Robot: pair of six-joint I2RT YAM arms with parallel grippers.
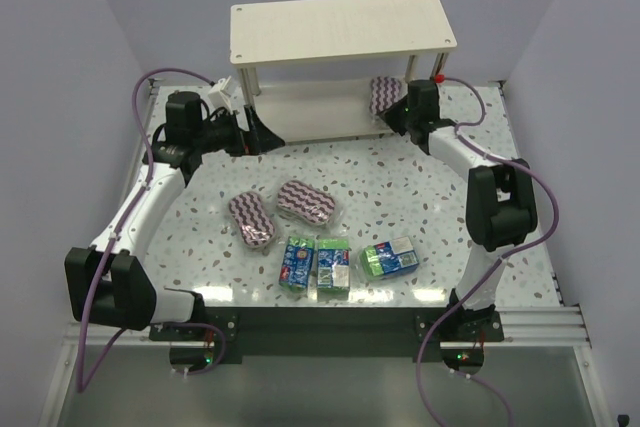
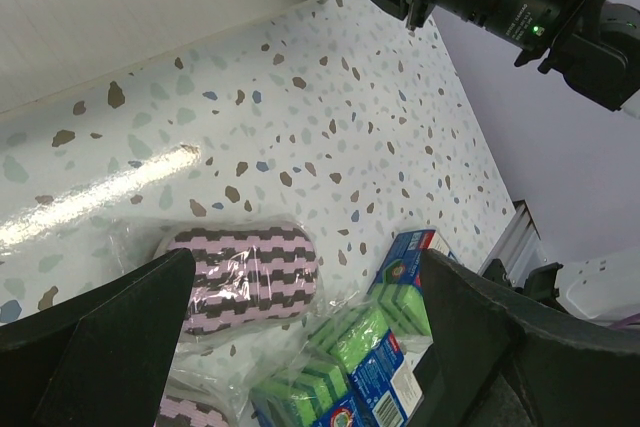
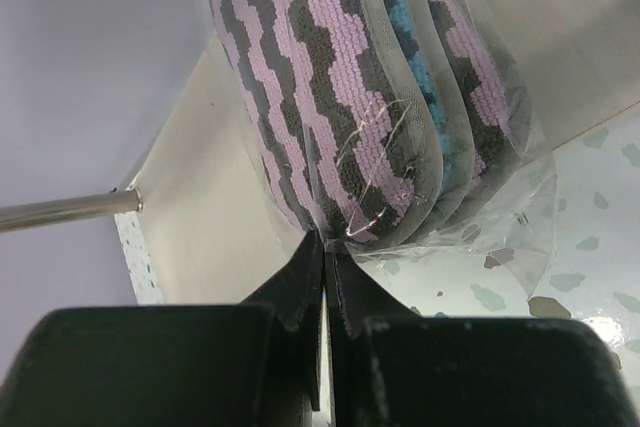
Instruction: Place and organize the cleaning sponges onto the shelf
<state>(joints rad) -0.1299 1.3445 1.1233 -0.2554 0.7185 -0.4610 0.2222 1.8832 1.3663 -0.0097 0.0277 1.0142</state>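
Right claw (image 3: 322, 257) pinching striped sponge (image 3: 320, 67), arm outstretched to shelf (image 1: 340, 27)

Speckled table (image 1: 420, 182): shelf (image 1: 340, 32), six sponges (image 1: 306, 202)

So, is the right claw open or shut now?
Shut. In the right wrist view the right claw shows no gap and pinches the clear wrap of the maroon-and-white zigzag oval sponge.

The zigzag pad (image 3: 330, 97) — upper end cut off at the edge.
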